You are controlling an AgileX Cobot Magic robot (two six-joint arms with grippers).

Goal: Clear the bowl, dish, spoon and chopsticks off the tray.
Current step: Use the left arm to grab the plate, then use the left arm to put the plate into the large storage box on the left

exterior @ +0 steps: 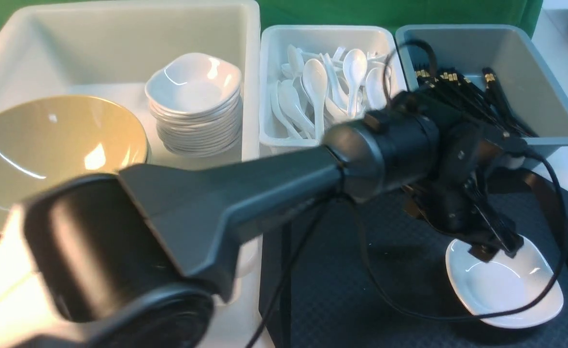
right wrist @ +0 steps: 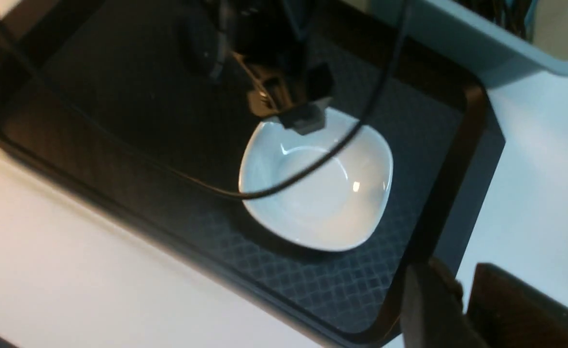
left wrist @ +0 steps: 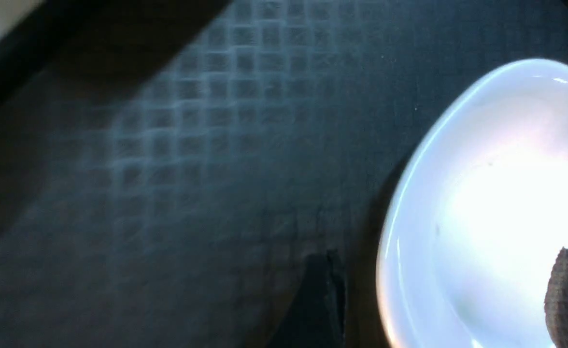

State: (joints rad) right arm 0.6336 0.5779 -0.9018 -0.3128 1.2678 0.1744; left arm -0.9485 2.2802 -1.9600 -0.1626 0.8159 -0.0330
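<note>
Left gripper (exterior: 496, 251) spread, 1 finger inside dish (exterior: 506, 290), 1 outside, dish on tray (exterior: 337, 299)

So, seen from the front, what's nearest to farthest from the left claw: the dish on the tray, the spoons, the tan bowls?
1. Dish, on the tray, right at the left gripper.
2. Spoons, farther back, centre.
3. Tan bowls, far left.
</note>
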